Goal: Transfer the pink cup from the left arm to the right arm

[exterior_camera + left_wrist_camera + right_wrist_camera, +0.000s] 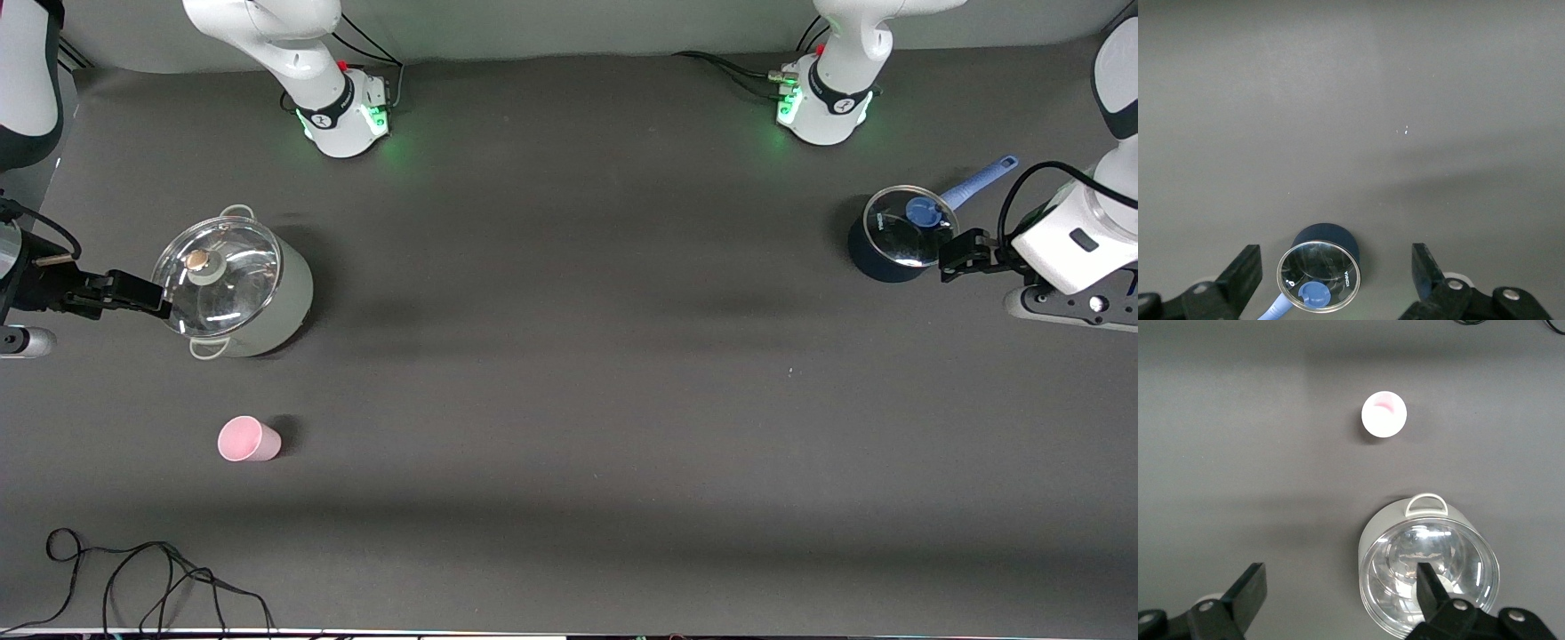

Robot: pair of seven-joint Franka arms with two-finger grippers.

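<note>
While both arms wait with fingers spread and grasping nothing, the pink cup stands upright on the table, well apart from the right gripper, which hangs over the grey pot's glass lid. The left gripper hovers seemingly just beside the dark blue saucepan.
</note>
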